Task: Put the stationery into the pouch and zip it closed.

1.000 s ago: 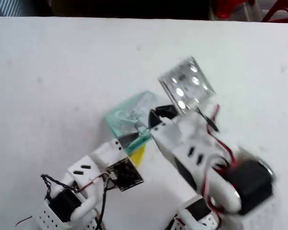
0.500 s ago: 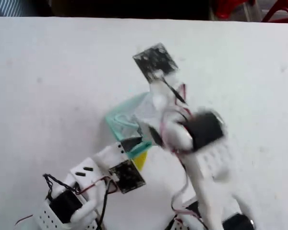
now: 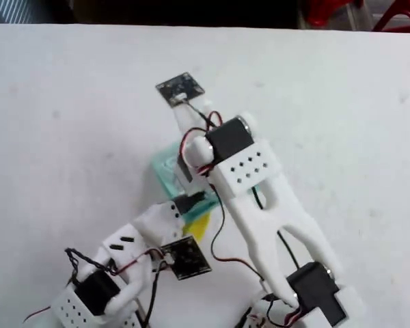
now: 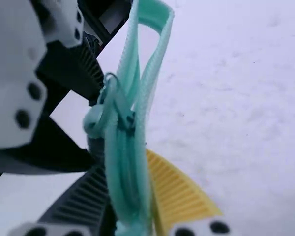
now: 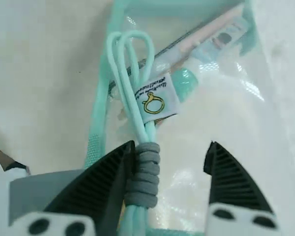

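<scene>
The clear pouch [image 3: 164, 167] with teal trim lies at the table's middle. Through its clear side [image 5: 221, 98] I see pens [image 5: 206, 34] inside. A teal cord loop [image 5: 132, 64] with a white tag and a grey wrap lies on it. My right gripper [image 5: 167, 167] hovers just over the pouch, open, one black finger [image 5: 108, 172] touching the cord's grey wrap. In the high view that gripper [image 3: 183, 171] points down at the pouch. My left gripper [image 4: 130, 196] is shut on the pouch's teal zipper edge [image 4: 137, 98], at the pouch's near corner [image 3: 195, 203].
The white table [image 3: 68, 102] runs wide on all sides of the pouch. Both arms crowd its near side, the right arm's body [image 3: 260, 205] stretching from the front edge. Red chair legs [image 3: 389, 14] stand beyond the far edge.
The right arm has swung left from beside the pouch and now stands straight over it, gripper pointing down. The left arm and the pouch have barely shifted.
</scene>
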